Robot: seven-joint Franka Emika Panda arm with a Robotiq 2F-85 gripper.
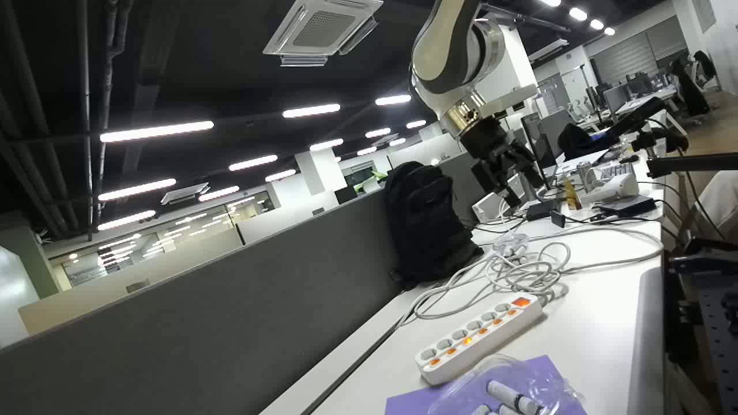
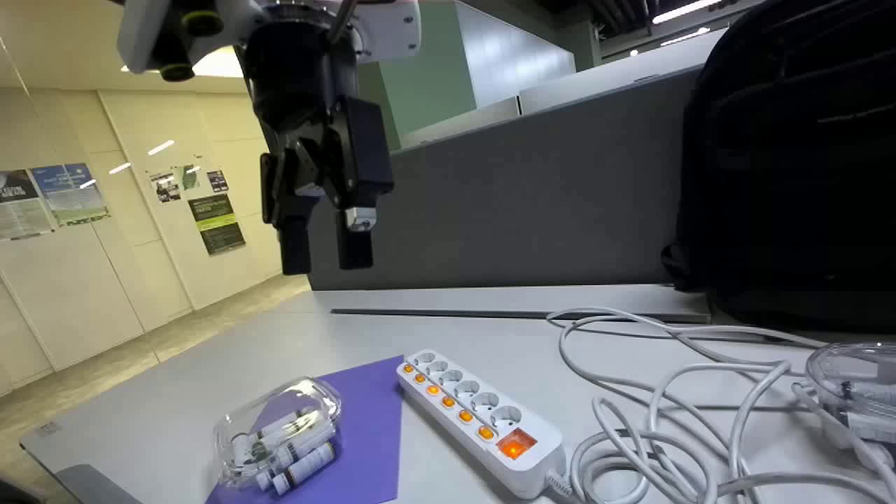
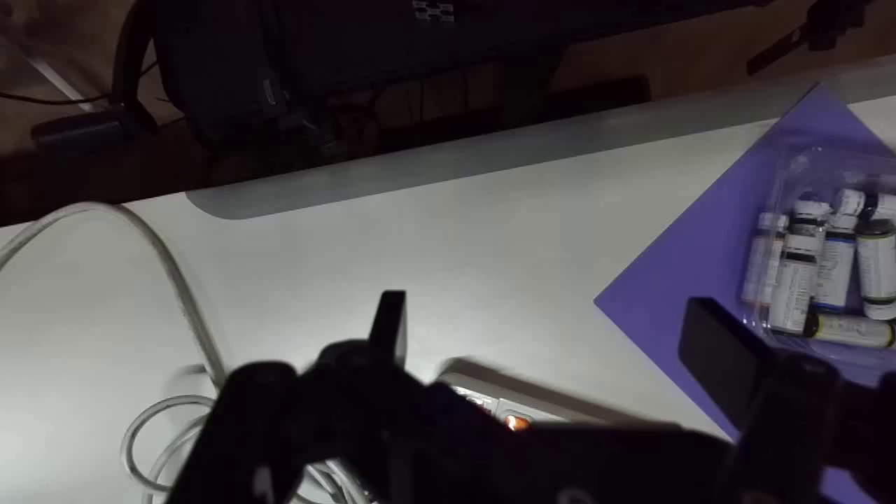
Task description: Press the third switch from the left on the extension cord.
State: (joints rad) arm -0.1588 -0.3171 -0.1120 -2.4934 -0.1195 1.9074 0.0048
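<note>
Gripper hanging above the desk, extension cord lying lower down

At the left of an exterior view, we are seeing posters that are appearing there alone. Next, a clear plastic box of small bottles is resting on a purple sheet; the wrist view is showing these from above. The gripper is holding its fingers spread, and the wrist view is revealing a wide gap. Further right, the extension cord is lying on the desk just beside the purple sheet; its sockets and switches are showing in both exterior views, while in the wrist view the gripper is hiding most of it. In an exterior view we are noticing the third switch from the left glowing brighter than its neighbours. Then white cables are looping, and a black backpack is standing, showing in both exterior views
</note>
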